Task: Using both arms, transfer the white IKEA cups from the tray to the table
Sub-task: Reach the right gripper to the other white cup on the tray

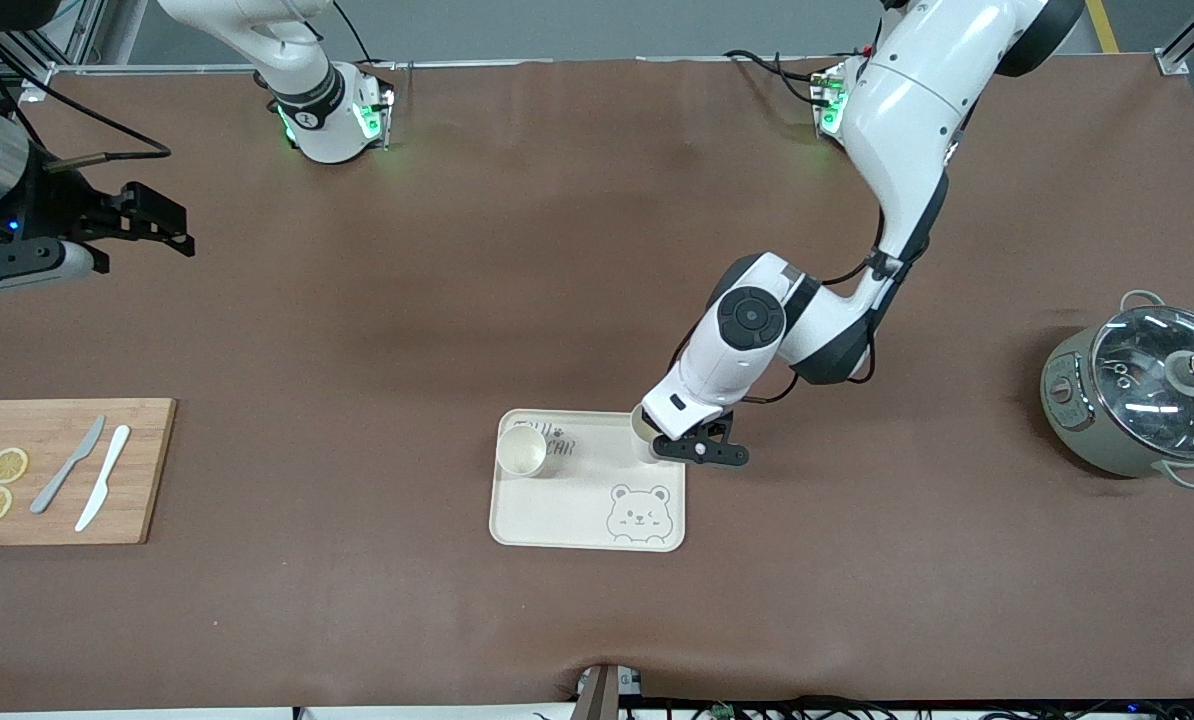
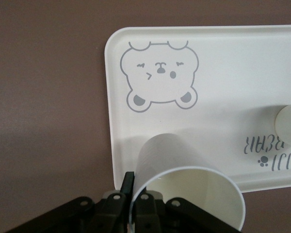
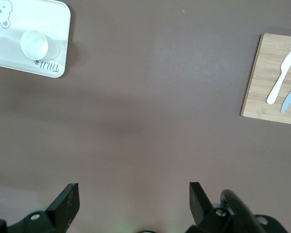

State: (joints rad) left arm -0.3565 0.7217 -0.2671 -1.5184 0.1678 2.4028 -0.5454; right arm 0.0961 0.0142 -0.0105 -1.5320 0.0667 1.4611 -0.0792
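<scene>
One white cup [image 1: 522, 451] stands upright on the cream bear-printed tray [image 1: 577, 512], at the corner toward the right arm's end. My left gripper [image 1: 659, 440] is shut on the wall of the other white cup [image 2: 184, 191], one finger [image 2: 129, 182] outside the rim and one inside. It holds this cup [image 1: 643, 425] over the tray's [image 2: 223, 73] corner toward the left arm's end. My right gripper [image 1: 162, 228] waits open and empty above bare table at the right arm's end. The right wrist view shows that gripper [image 3: 134, 204] with the tray [image 3: 5, 48] and the standing cup [image 3: 35, 43] far off.
A wooden cutting board [image 1: 57, 470] with two lemon slices [image 1: 7, 465] and two knives [image 1: 87, 475] lies at the right arm's end, near the front camera. A grey-green pot with a glass lid [image 1: 1142, 390] stands at the left arm's end.
</scene>
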